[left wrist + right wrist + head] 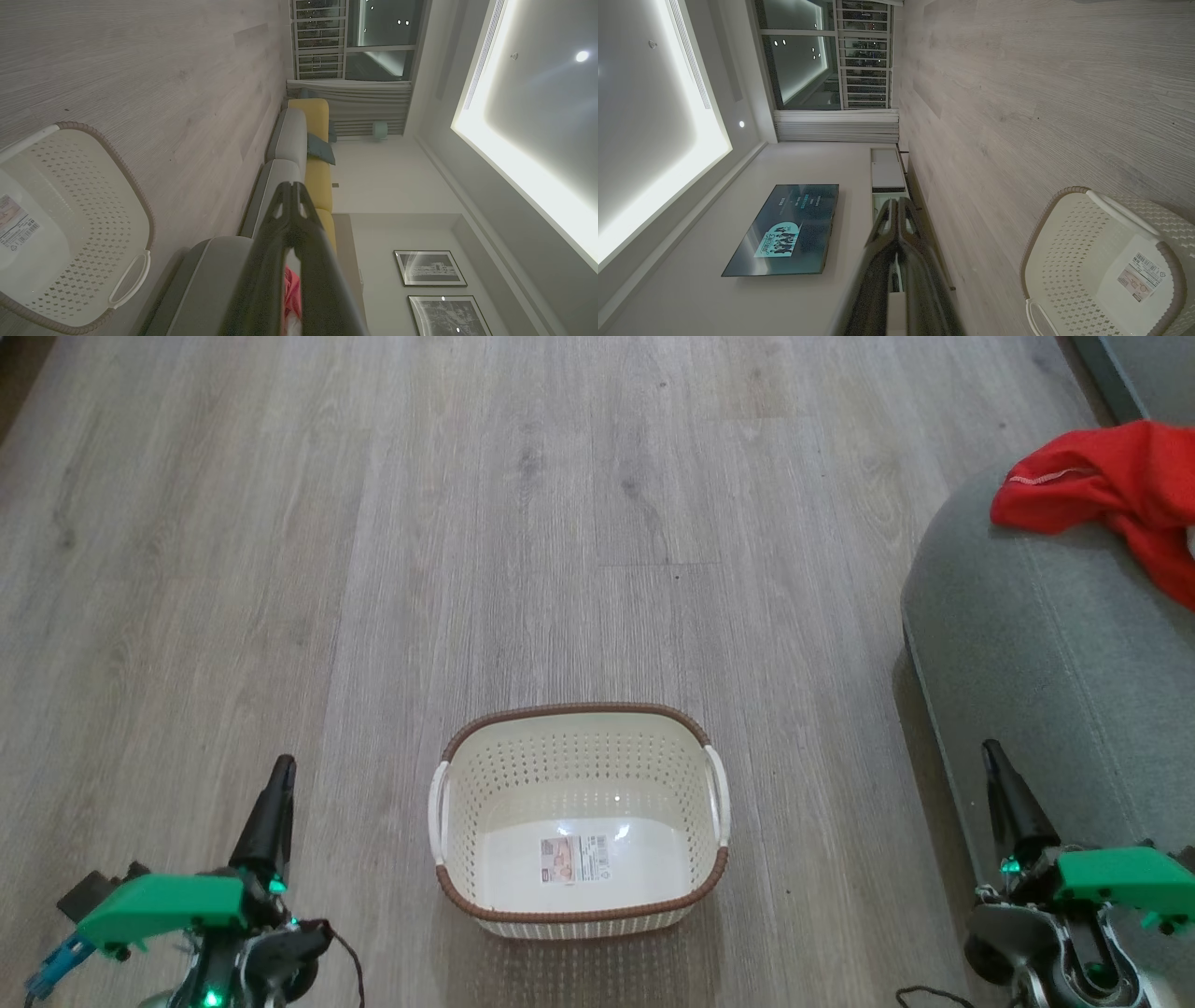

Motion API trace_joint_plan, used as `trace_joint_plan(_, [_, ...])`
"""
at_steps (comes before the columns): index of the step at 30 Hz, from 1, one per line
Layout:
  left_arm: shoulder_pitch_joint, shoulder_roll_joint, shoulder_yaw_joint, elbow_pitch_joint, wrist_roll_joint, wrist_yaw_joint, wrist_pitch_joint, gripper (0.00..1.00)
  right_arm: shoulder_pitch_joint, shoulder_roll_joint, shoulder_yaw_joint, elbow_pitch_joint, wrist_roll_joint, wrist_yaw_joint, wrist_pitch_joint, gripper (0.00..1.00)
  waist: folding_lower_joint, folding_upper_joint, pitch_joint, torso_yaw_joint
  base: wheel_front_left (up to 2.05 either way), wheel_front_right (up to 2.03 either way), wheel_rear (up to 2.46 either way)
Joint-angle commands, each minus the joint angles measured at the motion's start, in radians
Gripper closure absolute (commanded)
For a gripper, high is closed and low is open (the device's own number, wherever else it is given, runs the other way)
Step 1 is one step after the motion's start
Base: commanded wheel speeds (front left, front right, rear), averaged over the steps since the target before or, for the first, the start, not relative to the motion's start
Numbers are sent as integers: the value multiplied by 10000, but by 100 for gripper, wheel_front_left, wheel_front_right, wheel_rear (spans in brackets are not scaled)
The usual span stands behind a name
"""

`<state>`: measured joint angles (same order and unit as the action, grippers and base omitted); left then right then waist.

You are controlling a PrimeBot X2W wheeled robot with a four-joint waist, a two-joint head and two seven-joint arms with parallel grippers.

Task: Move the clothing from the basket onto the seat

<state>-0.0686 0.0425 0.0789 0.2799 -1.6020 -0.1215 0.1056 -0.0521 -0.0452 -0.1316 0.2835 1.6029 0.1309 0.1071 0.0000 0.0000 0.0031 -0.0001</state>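
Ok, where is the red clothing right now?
In the head view the clothing lies at the upper right, on the grey seat, well apart from the basket at lower centre.

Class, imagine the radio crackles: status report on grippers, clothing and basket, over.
Left gripper shut, empty; right gripper shut, empty. Clothing lying on seat; basket empty on floor. Nothing in the way.

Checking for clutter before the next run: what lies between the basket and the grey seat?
Nothing: in the head view, a bare strip of wood floor separates the basket from the seat.
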Motion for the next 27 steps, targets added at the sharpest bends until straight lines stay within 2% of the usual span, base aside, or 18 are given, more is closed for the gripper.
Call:
trace_joint_plan(1, [-395,77,350,-345,-65,-92,78,100,-558,-51,178,-387,57,-2,62,100,0,0,0,1,0,0,0])
trace_joint_plan(27, [-395,77,349,-346,-66,-92,77,100,-558,-51,179,-387,57,-2,61,100,0,0,0,1,0,0,0])
